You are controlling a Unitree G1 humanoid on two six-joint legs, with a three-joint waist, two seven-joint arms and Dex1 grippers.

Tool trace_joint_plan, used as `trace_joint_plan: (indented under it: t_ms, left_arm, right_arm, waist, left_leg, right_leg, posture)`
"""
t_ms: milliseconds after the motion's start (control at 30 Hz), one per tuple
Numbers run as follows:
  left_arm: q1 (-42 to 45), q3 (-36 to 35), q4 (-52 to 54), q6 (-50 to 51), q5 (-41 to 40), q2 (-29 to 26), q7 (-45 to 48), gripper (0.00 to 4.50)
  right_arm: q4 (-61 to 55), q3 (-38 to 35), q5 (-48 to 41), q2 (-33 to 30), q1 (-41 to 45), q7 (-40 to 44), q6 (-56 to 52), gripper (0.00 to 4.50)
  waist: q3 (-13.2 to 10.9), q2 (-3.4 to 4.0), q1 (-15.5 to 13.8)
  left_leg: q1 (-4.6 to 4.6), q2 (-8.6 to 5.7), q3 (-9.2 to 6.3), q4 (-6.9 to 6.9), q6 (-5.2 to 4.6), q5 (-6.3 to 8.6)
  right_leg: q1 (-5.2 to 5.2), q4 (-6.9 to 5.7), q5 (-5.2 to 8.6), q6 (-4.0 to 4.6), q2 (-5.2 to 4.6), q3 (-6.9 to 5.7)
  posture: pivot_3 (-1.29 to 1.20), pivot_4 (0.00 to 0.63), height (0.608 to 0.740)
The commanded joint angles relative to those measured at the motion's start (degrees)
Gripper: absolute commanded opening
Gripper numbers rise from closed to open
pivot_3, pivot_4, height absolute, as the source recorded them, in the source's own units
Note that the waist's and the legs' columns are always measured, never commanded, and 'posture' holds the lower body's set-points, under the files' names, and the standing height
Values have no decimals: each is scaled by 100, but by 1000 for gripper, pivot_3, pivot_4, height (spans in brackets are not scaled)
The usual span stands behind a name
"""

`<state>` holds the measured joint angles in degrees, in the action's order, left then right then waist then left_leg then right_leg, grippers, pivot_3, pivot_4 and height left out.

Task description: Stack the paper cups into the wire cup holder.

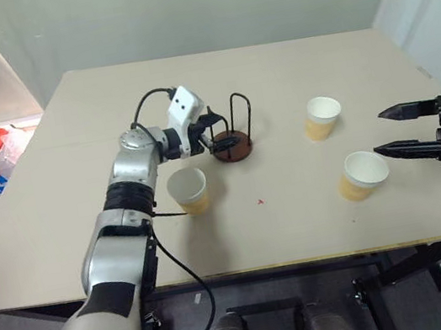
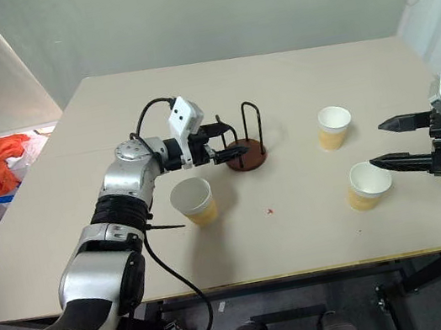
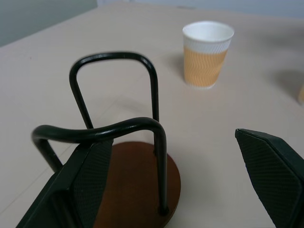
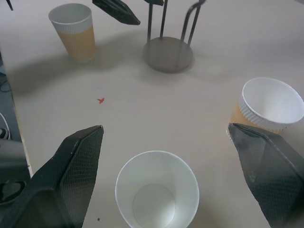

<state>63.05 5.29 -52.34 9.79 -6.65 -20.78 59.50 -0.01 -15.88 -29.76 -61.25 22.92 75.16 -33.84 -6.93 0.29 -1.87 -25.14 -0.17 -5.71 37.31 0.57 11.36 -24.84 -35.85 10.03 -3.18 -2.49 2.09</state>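
Because the left gripper (image 1: 226, 132) has its two black fingers spread wide with an upright wire between them, it seems to be placing itself at the wire cup holder (image 1: 232, 133) and not yet taking anything. In the left wrist view one finger (image 3: 88, 183) stands just beside the nearer wire loop, over the round base, while the other finger (image 3: 273, 173) is out over bare table; I cannot tell if the finger touches the wire. My guess is that the arm will steady the stand, so that it does not slide when a cup goes in.

The right gripper (image 2: 388, 144) is also wide apart and empty. It hovers above the nearest cup (image 2: 368, 185), and in the right wrist view this cup (image 4: 156, 190) lies between the two fingers, mouth up, so a grasp looks prepared.

The stand has a flat reddish-brown disc and thin glossy black wire bent into rounded upright loops, and it is empty. All three cups are still on the table (image 1: 317, 225), standing upright and well apart: one near the left forearm (image 1: 188, 191), one further back on the right side (image 1: 322, 117), and the one under the right gripper. They are tapered, with tan-yellow ribbed walls, white rims and white insides; such thin paper will crush easily if squeezed hard. The table top is smooth, pale beige and matte.
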Motion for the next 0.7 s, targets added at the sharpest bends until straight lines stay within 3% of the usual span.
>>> trace_joint_plan:
  t_ms: [33, 500, 700]
  left_arm:
    - [175, 52, -74, -123, 185, 76, -127, 4500]
    - [344, -6, -314, -359, 341, 507, -530, 4500]
    - [432, -79, -439, -447, 331, 482, -599, 2569]
  right_arm:
    - [-187, -353, -163, -156, -29, -68, -3, 4469]
    - [-390, -573, -277, -143, -377, -268, 21, 4469]
    - [-382, -650, -284, -164, -465, -300, 57, 4500]
  waist:
    - [0, 0, -5]
    - [-1, -2, -37]
    - [-2, -1, -41]
  left_leg:
    - [0, -2, 0, 0, -1, 0]
    - [-3, -15, 14, 30, -8, 9]
    - [0, -19, 20, 53, -39, 32]
  right_leg:
    - [1, 0, 1, -4, 0, 2]
    - [15, 3, 12, -40, 4, 19]
    - [25, 4, 19, -38, 9, 29]
  posture:
    - [0, 150, 740]
    - [0, 150, 740]
    - [0, 150, 740]
